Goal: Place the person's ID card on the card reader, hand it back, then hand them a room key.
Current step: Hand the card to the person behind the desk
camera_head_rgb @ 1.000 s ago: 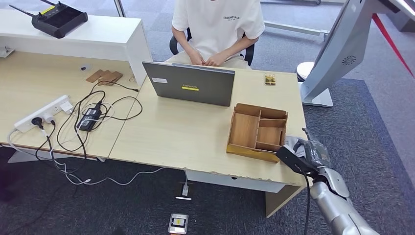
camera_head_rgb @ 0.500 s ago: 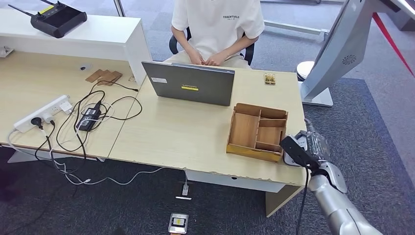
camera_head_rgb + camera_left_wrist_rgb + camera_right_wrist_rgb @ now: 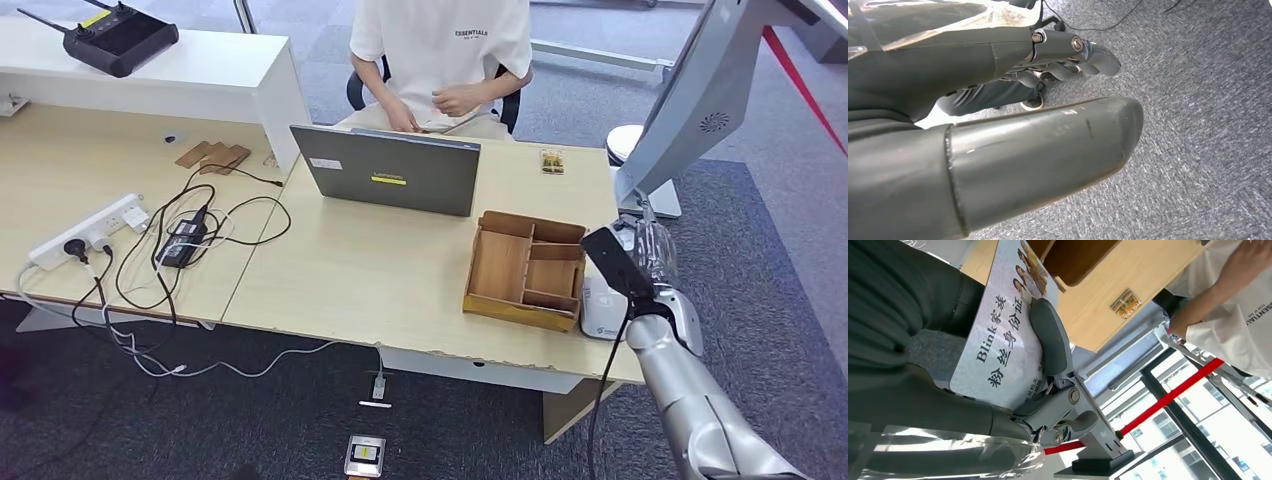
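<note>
**A:** At the near right edge of the pale wooden desk (image 3: 350, 270), what is the robot doing?

**B:** Its silver right hand (image 3: 640, 262) is raised above the small white card reader (image 3: 601, 310), which lies flat just beside the open wooden tray with compartments (image 3: 526, 268). The hand holds the white printed ID card (image 3: 1008, 347), the grey thumb pressed across its face.

**A:** So which step is this?

**B:** I judge it to be the hand-back. The card is in the hand and off the reader, and the seated person in a white T-shirt (image 3: 445, 45) waits across the desk, one hand (image 3: 458, 98) lifted. The next move calls for reaching far over the tray towards that person and keeping the pinch firm until they take the card.

**A:** And the room key?

**B:** A small patterned card (image 3: 551, 161) lies on the far side of the desk, past the grey laptop (image 3: 390, 175); whether that is the key I cannot tell.

**A:** What does one view add?

**B:** The right wrist view shows the card and its grip; the head view shows the hand's back instead, and the reader beneath. The left wrist view shows the left hand (image 3: 1038, 120) hanging over grey carpet, fingers loosely apart, holding nothing.
</note>
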Action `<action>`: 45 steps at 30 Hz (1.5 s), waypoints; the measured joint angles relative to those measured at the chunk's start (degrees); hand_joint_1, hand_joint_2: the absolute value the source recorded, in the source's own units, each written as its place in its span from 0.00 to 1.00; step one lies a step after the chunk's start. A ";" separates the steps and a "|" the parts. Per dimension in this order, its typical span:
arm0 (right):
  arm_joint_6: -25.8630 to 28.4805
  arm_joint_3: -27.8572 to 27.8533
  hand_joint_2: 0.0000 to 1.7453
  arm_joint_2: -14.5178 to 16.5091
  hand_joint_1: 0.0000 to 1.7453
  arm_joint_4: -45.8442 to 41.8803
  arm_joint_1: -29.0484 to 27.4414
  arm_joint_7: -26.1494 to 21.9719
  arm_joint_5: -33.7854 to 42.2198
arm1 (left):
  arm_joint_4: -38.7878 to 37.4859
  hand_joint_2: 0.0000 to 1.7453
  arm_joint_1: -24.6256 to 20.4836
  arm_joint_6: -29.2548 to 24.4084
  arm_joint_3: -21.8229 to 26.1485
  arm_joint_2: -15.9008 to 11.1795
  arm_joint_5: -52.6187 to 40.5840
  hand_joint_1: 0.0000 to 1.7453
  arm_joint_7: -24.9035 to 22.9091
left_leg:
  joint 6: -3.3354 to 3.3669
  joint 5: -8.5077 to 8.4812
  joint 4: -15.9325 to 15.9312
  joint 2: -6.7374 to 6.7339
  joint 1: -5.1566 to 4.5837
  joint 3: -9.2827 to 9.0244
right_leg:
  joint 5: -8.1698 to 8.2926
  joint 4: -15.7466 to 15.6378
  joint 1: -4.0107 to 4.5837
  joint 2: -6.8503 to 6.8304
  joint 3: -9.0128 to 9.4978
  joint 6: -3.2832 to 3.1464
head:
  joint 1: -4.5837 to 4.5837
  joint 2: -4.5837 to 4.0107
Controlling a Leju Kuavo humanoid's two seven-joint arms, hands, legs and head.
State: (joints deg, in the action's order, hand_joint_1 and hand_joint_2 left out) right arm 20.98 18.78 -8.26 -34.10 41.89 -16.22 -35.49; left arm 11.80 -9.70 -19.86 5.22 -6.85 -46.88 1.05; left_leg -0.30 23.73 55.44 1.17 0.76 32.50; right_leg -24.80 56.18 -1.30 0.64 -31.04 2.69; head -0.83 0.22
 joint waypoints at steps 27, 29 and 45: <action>-5.14 2.04 1.00 8.62 1.00 3.35 18.39 4.56 -6.14 | 0.22 0.00 -5.40 4.82 -3.39 0.86 -6.35 0.00 -1.70 | 0.00 -0.07 0.01 0.01 0.00 0.10 | 0.01 0.04 0.00 0.00 -0.10 -0.01 | 0.00 0.00; -5.28 2.19 1.00 8.81 1.00 4.08 18.74 5.14 -6.73 | 0.22 0.00 -5.43 4.85 -3.73 0.89 -6.61 0.00 -1.70 | 0.00 -0.06 0.01 0.01 0.00 0.11 | 0.01 0.04 0.00 0.00 -0.13 -0.01 | 0.00 0.00; -6.83 4.80 1.00 9.23 0.00 10.70 20.68 11.10 -11.31 | 0.35 0.00 -6.55 6.02 -5.83 1.30 -7.75 0.00 -3.43 | 0.00 -0.06 0.01 0.00 0.01 0.14 | 0.01 0.04 0.01 0.00 -0.16 -0.01 | 0.00 0.00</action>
State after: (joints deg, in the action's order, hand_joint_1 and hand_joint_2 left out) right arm 14.16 23.58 0.97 -23.40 62.57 -5.11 -46.80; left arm 12.15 -16.25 -13.84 -0.61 -5.55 -54.63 -2.38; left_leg -0.30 23.67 55.45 1.17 0.77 32.64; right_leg -24.79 56.22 -1.29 0.64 -31.20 2.68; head -0.83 0.22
